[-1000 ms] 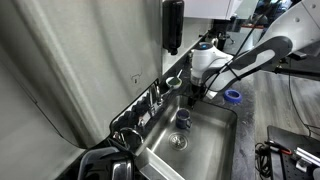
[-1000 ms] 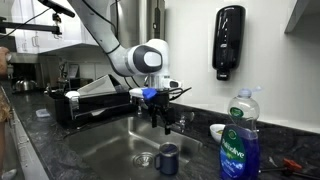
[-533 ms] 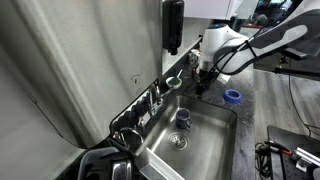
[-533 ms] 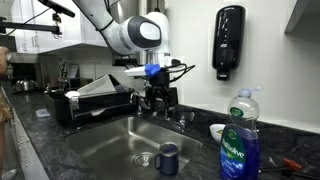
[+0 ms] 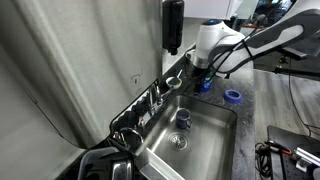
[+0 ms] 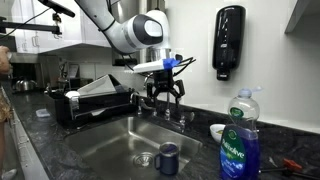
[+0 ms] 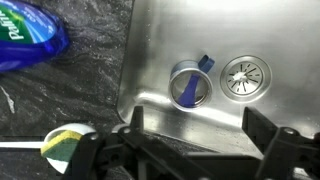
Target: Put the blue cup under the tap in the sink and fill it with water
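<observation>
The blue cup [image 6: 168, 157] stands upright on the floor of the sink [image 6: 100, 145], well below the claw [image 6: 166, 97] and apart from it. Nothing touches it. From the wrist view the cup [image 7: 188, 84] sits just ahead of the claw [image 7: 192, 122], roughly centred between the two fingers, its paler inside facing up and a little blue handle poking off one side. The round drain [image 7: 245, 76] lies just beside it, towards the claw's right-hand finger in that picture.

The claw hangs in the air with its jaws spread wide and nothing between them. In an exterior view it [image 5: 200, 84] hovers over the far end of the sink [image 5: 207, 135], with the cup [image 5: 182, 117] down in the basin nearer the camera.

The tap [image 6: 186, 118] stands on the rim just beneath and behind the claw; whether its spout reaches over the cup, I cannot tell.

Further out, a dish soap bottle [image 6: 240, 135] stands on the dark counter beyond the claw's side, a black dispenser [image 6: 228, 40] hangs on the wall above, and a blue tape ring [image 5: 232, 96] lies on the counter near the claw.
</observation>
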